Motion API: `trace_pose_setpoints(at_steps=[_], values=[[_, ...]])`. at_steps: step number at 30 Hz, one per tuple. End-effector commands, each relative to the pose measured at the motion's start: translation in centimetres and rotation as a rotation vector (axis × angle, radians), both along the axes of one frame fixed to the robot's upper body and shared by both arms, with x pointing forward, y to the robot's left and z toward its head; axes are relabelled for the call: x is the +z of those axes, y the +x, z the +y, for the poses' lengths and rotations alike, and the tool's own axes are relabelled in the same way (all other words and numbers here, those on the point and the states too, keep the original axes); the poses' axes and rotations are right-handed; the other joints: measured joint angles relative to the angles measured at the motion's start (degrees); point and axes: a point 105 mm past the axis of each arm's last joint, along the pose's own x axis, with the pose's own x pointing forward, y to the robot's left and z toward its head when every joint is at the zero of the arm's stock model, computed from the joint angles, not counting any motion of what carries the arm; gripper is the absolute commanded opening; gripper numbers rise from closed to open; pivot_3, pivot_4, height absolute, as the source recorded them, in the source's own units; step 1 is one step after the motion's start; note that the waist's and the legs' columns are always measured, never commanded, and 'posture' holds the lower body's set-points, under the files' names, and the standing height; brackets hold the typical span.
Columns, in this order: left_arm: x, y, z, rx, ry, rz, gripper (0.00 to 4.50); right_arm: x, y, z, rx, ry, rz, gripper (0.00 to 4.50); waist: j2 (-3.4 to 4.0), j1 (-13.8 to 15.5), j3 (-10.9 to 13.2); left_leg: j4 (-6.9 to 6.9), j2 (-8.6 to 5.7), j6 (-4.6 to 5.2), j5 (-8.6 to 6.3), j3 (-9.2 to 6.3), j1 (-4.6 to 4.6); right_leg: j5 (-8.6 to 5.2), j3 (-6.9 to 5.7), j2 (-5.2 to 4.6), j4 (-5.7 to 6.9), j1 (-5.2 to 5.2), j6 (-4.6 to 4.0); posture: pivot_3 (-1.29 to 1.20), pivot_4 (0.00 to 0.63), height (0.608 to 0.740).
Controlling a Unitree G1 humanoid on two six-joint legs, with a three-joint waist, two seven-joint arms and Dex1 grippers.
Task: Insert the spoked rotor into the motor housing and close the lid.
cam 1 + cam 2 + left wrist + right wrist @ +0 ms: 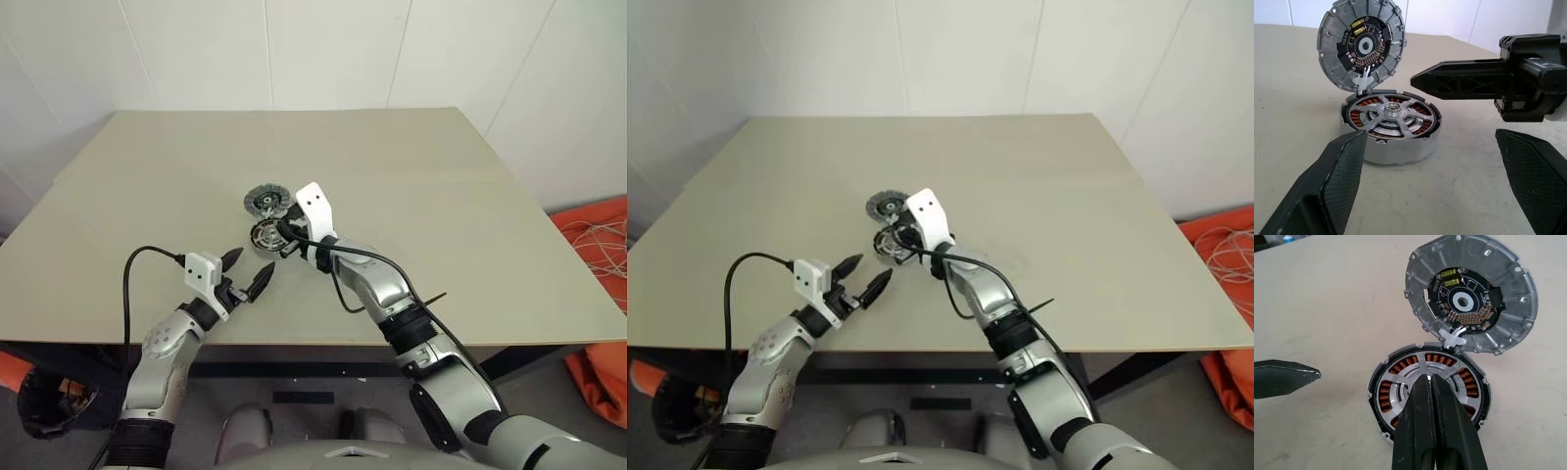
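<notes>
Nearest the robot, at about seven o'clock on the table (470,196), the left gripper (247,273) hovers with its fingers spread wide and nothing between them, pointing toward the parts. Just beyond it, near the table's middle, the right gripper (1431,382) has its fingers pressed together over the hub of the rotor (1393,111); whether it pinches anything I cannot tell. The rotor already appears to sit inside the housing (1388,399), so insertion looks done; closing is what remains. The rotor is a bright silver wheel whose spokes run from hub to thin rim, with copper-orange windings showing through the gaps. Farthest, at the housing's twelve o'clock edge, the lid (1362,44) stands open and tilted up, a grey ribbed disc carrying a dark circuit board and joined by a white link.
</notes>
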Motion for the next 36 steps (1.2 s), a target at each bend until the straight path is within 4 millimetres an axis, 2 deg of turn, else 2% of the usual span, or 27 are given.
trace_pose_setpoints(at_steps=[1, 12, 18, 21, 23, 27, 32, 36], values=[[1.0, 0.1, -0.2, -0.001, -0.001, -0.05, 4.5, 1.6, 0.8, 0.7, 0.002, 0.016, -0.055, 0.03, 0.0, 0.0, 0.0, 0.0, 0.0, 0.0, 0.0, 0.0, 0.0, 0.01, 0.0, 0.0, 0.0, 0.0, -0.02, 0.0, 0.0, 0.74], [1.2, -0.6, -1.3, -0.002, -0.003, -0.052, 4.5, 1.8, 1.7, 2.2, 0.014, 0.016, -0.058, 0.03, 0.0, 0.0, 0.0, 0.01, 0.03, 0.07, -0.04, 0.0, 0.02, 0.04, 0.0, 0.0, 0.02, 0.01, -0.08, 0.0, 0.0, 0.74], [1.6, -0.6, -0.6, 0.005, 0.0, -0.053, 4.5, -1.7, 0.5, 2.2, 0.06, -0.121, 0.049, 0.03, 0.01, -0.1, 0.0, 0.01, 0.03, 0.09, -0.06, 0.0, 0.04, 0.06, 0.0, 0.01, 0.03, 0.03, -0.11, 0.0, 0.0, 0.74], [1.7, -0.3, 0.0, 0.008, 0.002, -0.052, 4.5, -2.2, 0.4, 2.1, 0.054, -0.143, 0.078, 0.03, 0.01, -0.2, 0.0, -0.02, 0.03, 0.12, -0.07, 0.01, 0.39, 0.05, 0.0, 0.01, 0.03, 0.31, -0.11, 0.0, 0.0, 0.74], [1.7, -0.2, 0.3, 0.009, 0.002, -0.049, 4.5, -2.2, 0.5, 2.0, 0.043, -0.135, 0.093, 0.03, 0.01, -0.3, 0.0, -0.02, 0.04, 0.14, -0.09, 0.01, 0.58, -0.16, 0.0, 0.01, 0.03, 0.47, 0.23, 0.0, 0.0, 0.74], [1.8, 0.0, 0.4, 0.006, 0.002, -0.047, 4.5, -1.6, 0.5, 1.8, 0.048, -0.117, 0.081, 0.03, 0.02, -0.4, 0.0, 0.01, 0.03, 0.13, -0.08, 0.01, 0.65, -0.17, 0.01, 0.01, 0.03, 0.54, 0.25, 0.0, 0.0, 0.74], [1.8, 0.0, -0.1, 0.001, 0.0, -0.048, 4.5, 0.2, -0.4, 1.5, 0.153, -0.11, -0.001, 0.03, 0.0, -0.2, 0.0, 0.04, 0.03, 0.13, -0.08, 0.0, 0.56, -0.16, 0.02, 0.01, 0.03, 0.51, 0.25, 0.0, 0.0, 0.74], [1.8, -0.1, -0.7, -0.003, -0.005, -0.05, 4.5, 0.9, -1.3, 1.0, 0.236, -0.152, -0.054, 0.03, 0.0, 0.0, 0.0, 0.0, 0.03, 0.14, -0.09, 0.0, 0.53, -0.13, 0.02, 0.02, 0.02, 0.48, 0.19, 0.0, 0.0, 0.74]])
